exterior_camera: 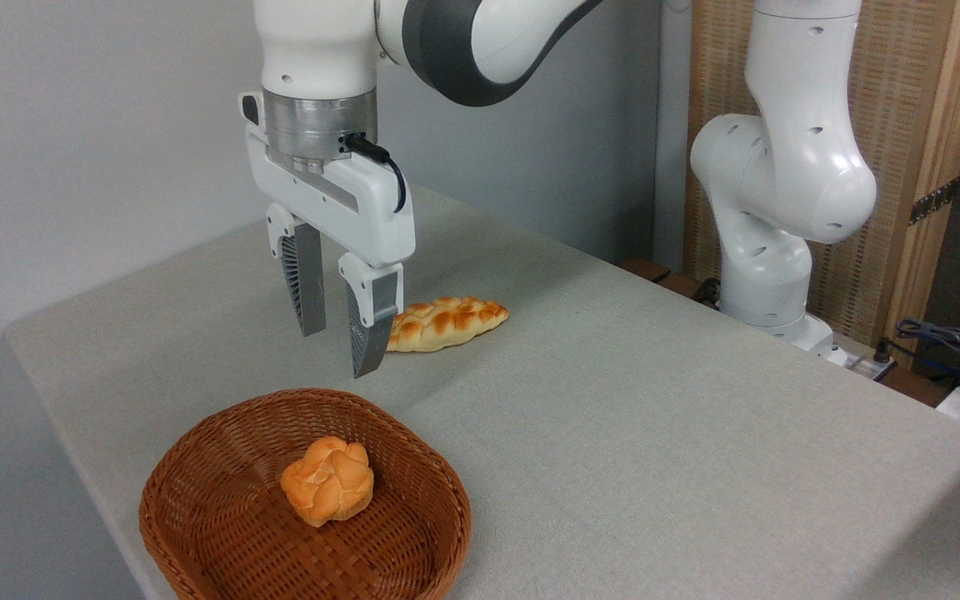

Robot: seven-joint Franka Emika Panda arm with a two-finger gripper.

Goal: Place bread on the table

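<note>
a: where is the bread (327, 481)?

b: in the basket (197, 467), near the front left corner of the table (655, 433). it lies a little right of the basket's middle, on the woven floor. small, round, golden-orange, with a knotted top split into puffy segments and a slightly glossy crust.

a: and the basket itself?

b: brown wicker, a shallow rounded-rectangle shape with a tight weave and a thicker braided rim. its front edge runs out of the bottom of the picture.

a: what about the gripper (337, 329)?

b: it hangs above the table behind the basket, pointing straight down, holding nothing. the jaws stand apart with a clear gap between them. the fingers (307, 287) are grey and wedge-shaped, tapering to points, with ribbed inner faces. the body above them is smooth white plastic under a brushed metal collar, and a black cable loops at its side.

a: is it touching anything?

b: no. the tips are up in the air, well above the basket rim and clear of the bread.

a: anything else on the cloth?

b: a longer braided loaf (447, 322), tapered toward its right end, golden with browner ridges. it lies flat on the table behind the gripper; the right finger covers its left end. the cloth is light grey-beige with a fine weave, smooth and flat, ending at the left edge.
</note>
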